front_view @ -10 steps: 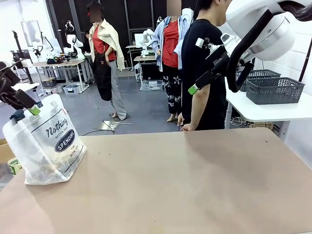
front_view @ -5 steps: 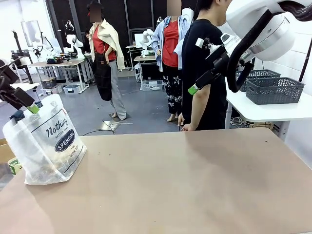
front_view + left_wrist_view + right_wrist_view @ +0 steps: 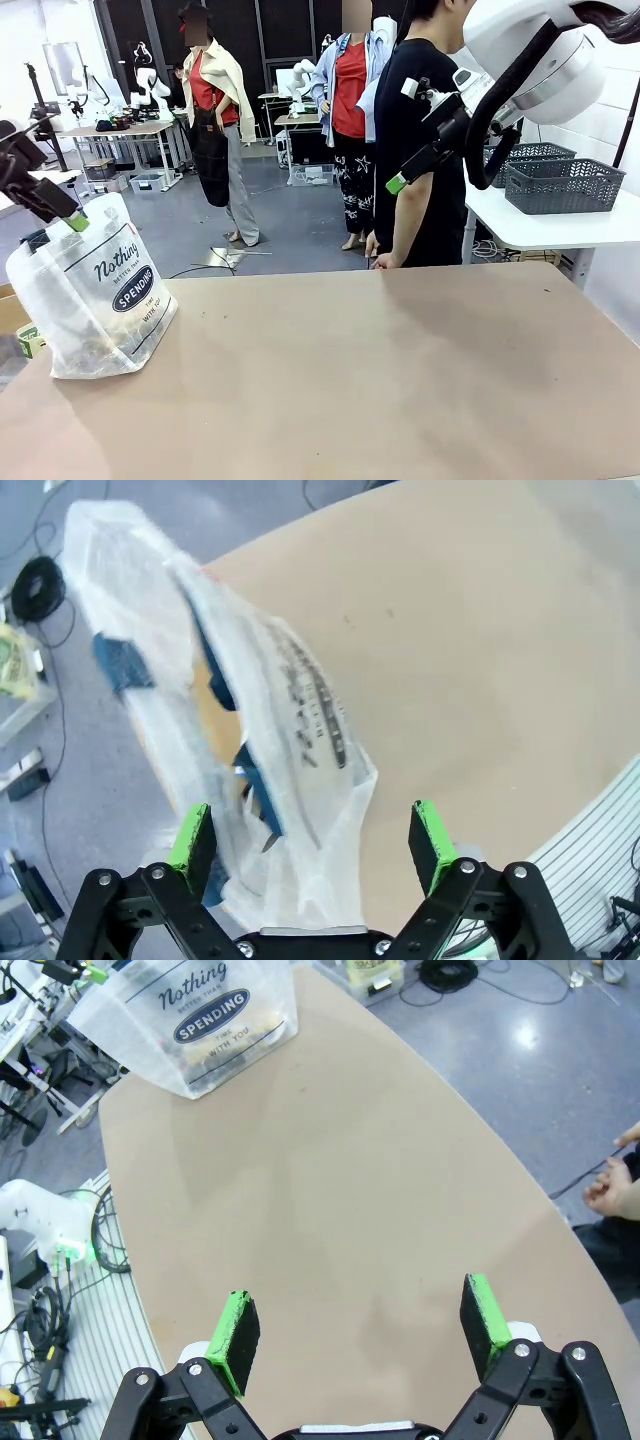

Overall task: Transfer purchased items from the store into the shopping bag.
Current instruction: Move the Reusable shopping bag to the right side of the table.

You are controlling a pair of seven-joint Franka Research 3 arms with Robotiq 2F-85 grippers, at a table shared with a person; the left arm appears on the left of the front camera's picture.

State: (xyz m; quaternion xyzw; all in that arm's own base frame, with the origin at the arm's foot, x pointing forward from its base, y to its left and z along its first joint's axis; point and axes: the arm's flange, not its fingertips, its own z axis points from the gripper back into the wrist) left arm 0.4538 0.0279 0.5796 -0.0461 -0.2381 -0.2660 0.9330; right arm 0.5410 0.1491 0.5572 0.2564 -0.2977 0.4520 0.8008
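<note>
Both grippers stay spread and empty; my left gripper (image 3: 60,215) has lifted slightly above the shopping bag (image 3: 95,300) at the table's (image 3: 400,380) left edge, my right gripper (image 3: 360,1335) idle.

The right arm (image 3: 540,50) is big, round and white, with a thick black cable looping under it. Both grippers are black with bright green pads (image 3: 236,1340) and small silver screws (image 3: 466,865). The person (image 3: 420,150) wears a black short-sleeved shirt

Shopping bag (image 3: 95,300) print: "Nothing", oval logo "SPENDING", "WITH YOU" below.
</note>
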